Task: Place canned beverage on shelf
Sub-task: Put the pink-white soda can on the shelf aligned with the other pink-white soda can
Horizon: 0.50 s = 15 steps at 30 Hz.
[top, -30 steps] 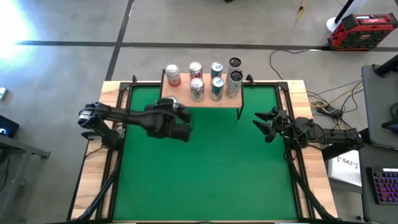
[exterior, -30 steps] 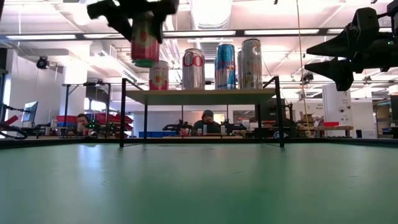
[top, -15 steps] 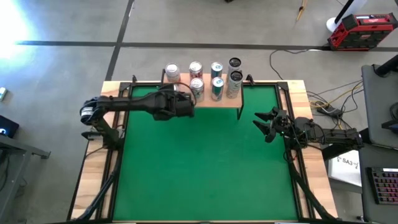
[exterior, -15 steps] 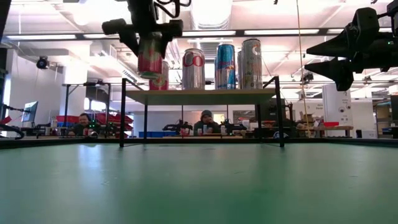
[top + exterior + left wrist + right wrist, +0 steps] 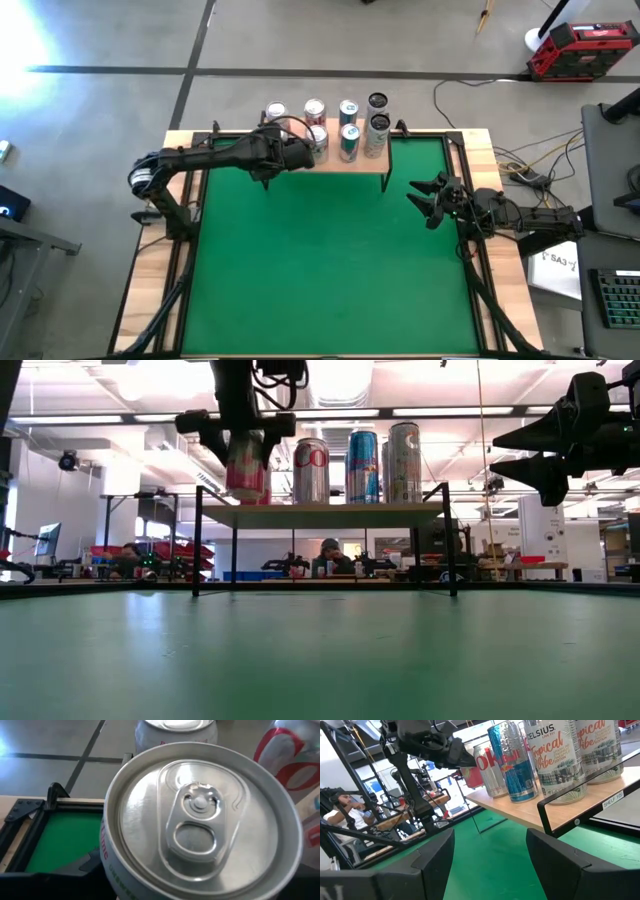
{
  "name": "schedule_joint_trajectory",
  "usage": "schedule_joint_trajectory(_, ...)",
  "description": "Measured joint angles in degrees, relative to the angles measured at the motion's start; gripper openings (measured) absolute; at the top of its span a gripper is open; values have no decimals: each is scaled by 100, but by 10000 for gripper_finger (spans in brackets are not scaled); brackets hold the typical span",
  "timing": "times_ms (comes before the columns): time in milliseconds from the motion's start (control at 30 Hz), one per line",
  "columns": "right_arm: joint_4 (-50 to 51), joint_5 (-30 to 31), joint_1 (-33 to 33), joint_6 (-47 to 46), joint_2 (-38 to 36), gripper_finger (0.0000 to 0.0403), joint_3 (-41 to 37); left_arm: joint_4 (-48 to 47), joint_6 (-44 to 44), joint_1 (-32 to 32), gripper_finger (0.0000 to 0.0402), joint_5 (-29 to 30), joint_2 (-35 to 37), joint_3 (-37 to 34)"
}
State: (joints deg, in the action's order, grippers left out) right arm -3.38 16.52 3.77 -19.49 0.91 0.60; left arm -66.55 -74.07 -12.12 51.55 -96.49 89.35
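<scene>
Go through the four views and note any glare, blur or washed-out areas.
High view: white glare blows out the floor's upper left corner. Low view: bright ceiling lights wash out the background; the near green mat is soft. Left wrist view: the can top fills the frame, its lid shiny. Right wrist view: the right pincer looms dark and blurred.

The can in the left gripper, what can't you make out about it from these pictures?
- Whether the can rests on the shelf: high view, the left gripper covers it; low view, too close to tell.
- Its label: left wrist view shows mainly the lid.
- Whether the fingers touch it: hidden in every view.
</scene>
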Motion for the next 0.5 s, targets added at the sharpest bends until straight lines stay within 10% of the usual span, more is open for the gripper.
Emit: schedule_joint_trajectory(500, 0, 0, 0, 0, 0, 238, 0, 298, 138, -54, 290, -1, 2, -218)
